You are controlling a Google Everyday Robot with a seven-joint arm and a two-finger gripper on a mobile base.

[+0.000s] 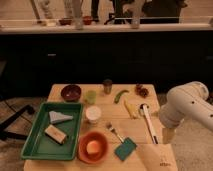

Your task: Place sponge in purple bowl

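Note:
The teal-green sponge (pixel 125 148) lies flat near the wooden table's front edge, just right of the orange bowl (pixel 93 146). The dark purple bowl (pixel 71 92) stands at the table's back left, with nothing seen in it. My white arm (pixel 187 107) hangs past the table's right edge. Its gripper (pixel 167 135) points down beside that edge, open and holding nothing, to the right of the sponge and slightly behind it.
A green tray (pixel 44 148) at the front left holds a grey-blue wedge (pixel 59 117) and a tan block (pixel 55 133). A white cup (pixel 92 114), green cup (pixel 90 96), can (pixel 107 86), green pod (pixel 120 96) and fork (pixel 114 131) crowd the middle, and a white brush lies near the table's right edge.

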